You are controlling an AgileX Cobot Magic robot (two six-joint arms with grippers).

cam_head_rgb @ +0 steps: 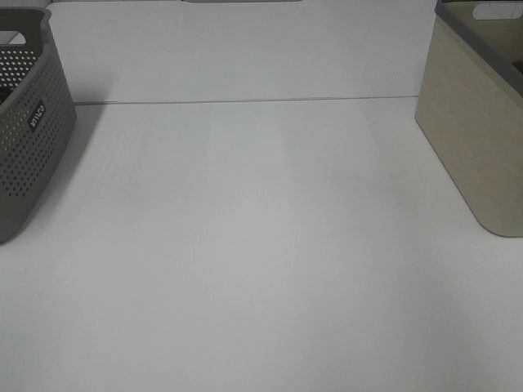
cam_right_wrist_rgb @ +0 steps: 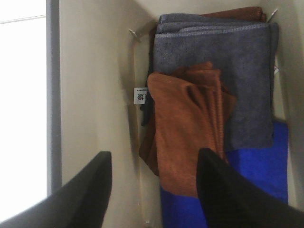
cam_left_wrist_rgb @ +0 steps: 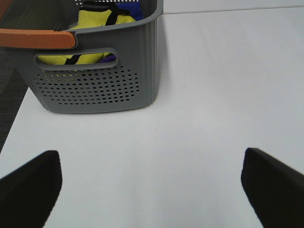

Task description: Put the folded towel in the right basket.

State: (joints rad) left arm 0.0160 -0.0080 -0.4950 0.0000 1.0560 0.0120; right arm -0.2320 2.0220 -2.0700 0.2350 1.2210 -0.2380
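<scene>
A grey perforated plastic basket [cam_head_rgb: 24,139] stands at the left edge of the white surface [cam_head_rgb: 261,245], toward the far-left corner. A beige plastic basket with a grey rim [cam_head_rgb: 474,139] stands at the right edge, toward the far-right corner. The two are well apart, with bare surface between them.

In the left wrist view the grey basket holds a crumpled yellow cloth [cam_left_wrist_rgb: 97,21] with a bit of dark blue fabric beside it. An orange-brown bar [cam_left_wrist_rgb: 35,39] crosses in front of the basket's rim; what it belongs to cannot be told.

The rust-orange folded towel [cam_right_wrist_rgb: 185,123] lies inside the beige basket, close to one inner wall. It rests partly on a folded grey-blue towel [cam_right_wrist_rgb: 237,61] and partly on a bright blue cloth [cam_right_wrist_rgb: 256,175]. A brown towel edge [cam_right_wrist_rgb: 232,13] shows beyond the grey-blue one, and a small white label [cam_right_wrist_rgb: 139,96] sticks out beside the orange towel.

The right claw [cam_right_wrist_rgb: 154,154] points down into the beige basket, right above the orange towel. Its black fingers [cam_right_wrist_rgb: 85,190] are spread apart and grip nothing; one finger overlaps the towel's edge in the view, and contact cannot be told.

The left claw [cam_left_wrist_rgb: 151,156] hangs over bare surface near the left edge, facing the grey basket's handle side. Its fingers [cam_left_wrist_rgb: 28,185] are spread wide, with nothing between them.
</scene>
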